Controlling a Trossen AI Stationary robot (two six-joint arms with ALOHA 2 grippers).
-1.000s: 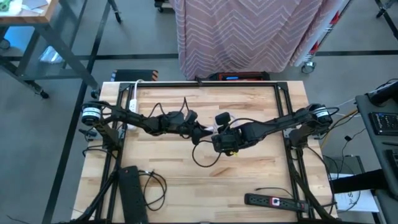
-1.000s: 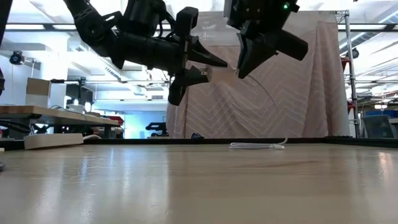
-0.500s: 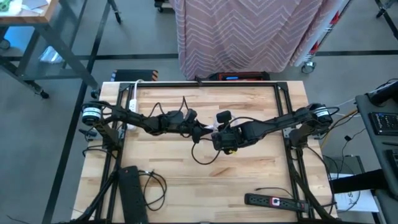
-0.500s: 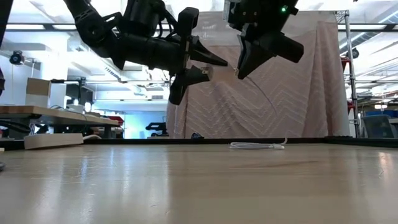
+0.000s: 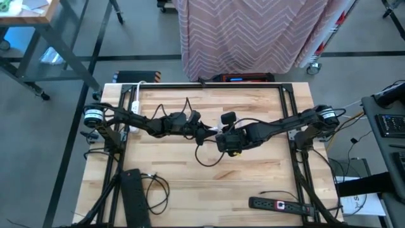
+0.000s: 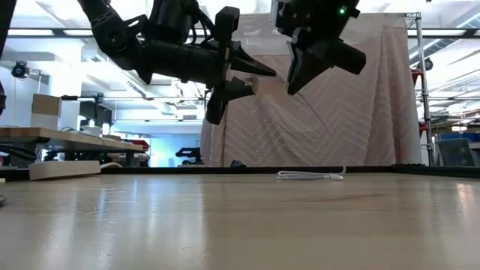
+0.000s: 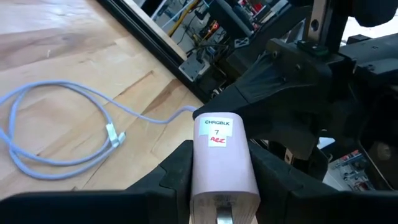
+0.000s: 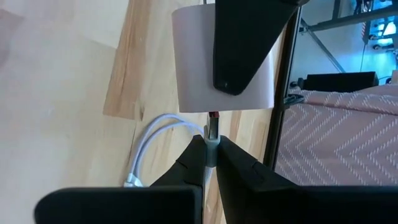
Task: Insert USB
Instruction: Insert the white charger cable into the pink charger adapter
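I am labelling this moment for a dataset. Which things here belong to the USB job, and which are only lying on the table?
Part of the job:
- white charger block, held in the left gripper
- USB plug with its white cable, held in the right gripper at the block's face

Lying about:
- white power strip
- black power strip
- black power strip with red switch

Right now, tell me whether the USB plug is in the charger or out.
Partly in at most: in the right wrist view the plug meets the charger, its metal tip still showing.
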